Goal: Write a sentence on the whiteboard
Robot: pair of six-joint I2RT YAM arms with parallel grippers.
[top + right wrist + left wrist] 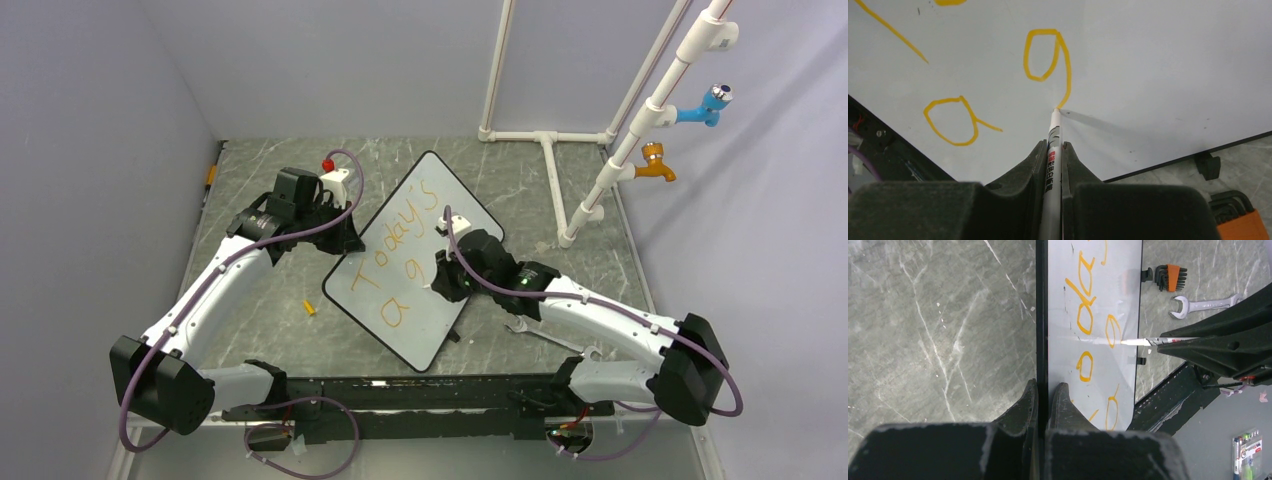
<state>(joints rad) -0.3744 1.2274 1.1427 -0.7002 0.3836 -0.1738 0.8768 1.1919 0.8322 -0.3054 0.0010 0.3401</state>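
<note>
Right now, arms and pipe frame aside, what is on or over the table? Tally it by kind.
Whiteboard: 1
Marker: 1
Open-end wrench: 1
Hex key set: 1
Small orange piece, perhaps a cap: 1
Total: 5

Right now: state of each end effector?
Left end effector: closed on the rim of the whiteboard.
Right end effector: closed on the marker, its tip on the whiteboard.
</note>
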